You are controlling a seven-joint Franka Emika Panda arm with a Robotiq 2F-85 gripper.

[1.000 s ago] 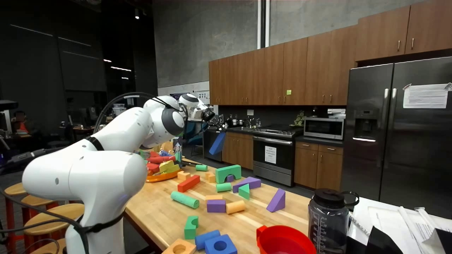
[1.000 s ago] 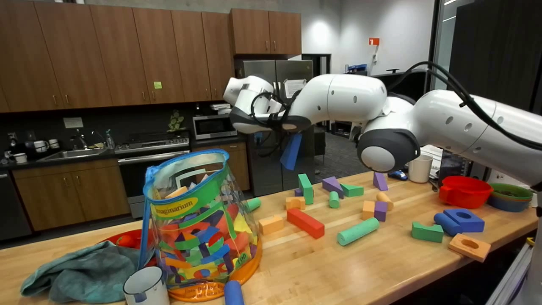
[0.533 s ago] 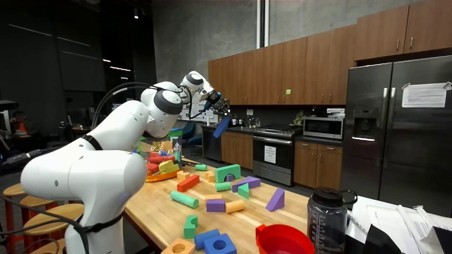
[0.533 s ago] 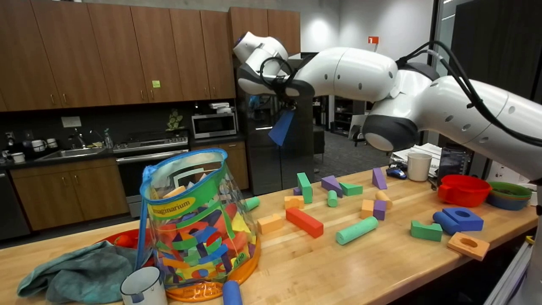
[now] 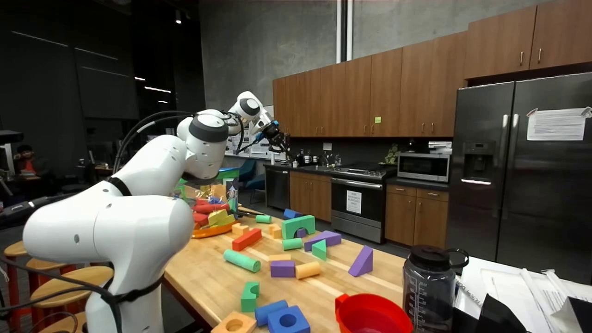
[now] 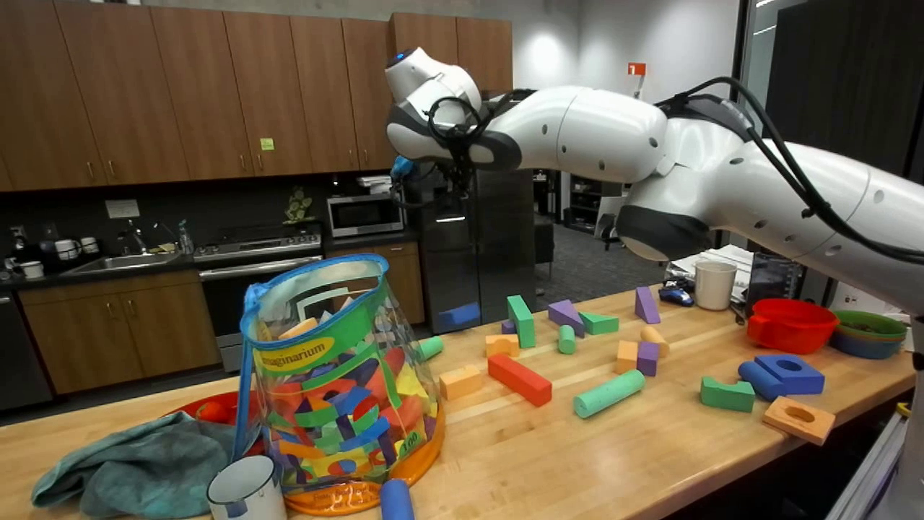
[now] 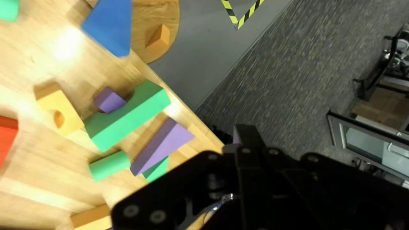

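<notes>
My gripper (image 7: 244, 132) is held high above the far side of the wooden table, its fingers together with nothing between them. In an exterior view the same gripper (image 5: 287, 151) points down and to one side. Well below it is a blue block (image 7: 110, 27), slightly blurred, overlapping the table's edge in the wrist view. Both exterior views show the blue block (image 6: 460, 315) just past the far edge; whether it rests on anything I cannot tell. A green arch (image 7: 127, 115), a small purple block (image 7: 109, 100) and a purple wedge (image 7: 161, 147) lie near that edge.
A round stool (image 7: 171, 16) bearing an orange block stands past the edge. Across the table (image 6: 534, 462) lie several blocks, including a red bar (image 6: 520, 379). A clear bag of blocks (image 6: 346, 404), an enamel mug (image 6: 245, 487), a red pot (image 5: 372, 314) and a bottle (image 5: 428, 291) stand around.
The blue block hung from my gripper half a second ago; now it is apart from it and far lower. My arm rose first, then shifted slightly left in both exterior views.
</notes>
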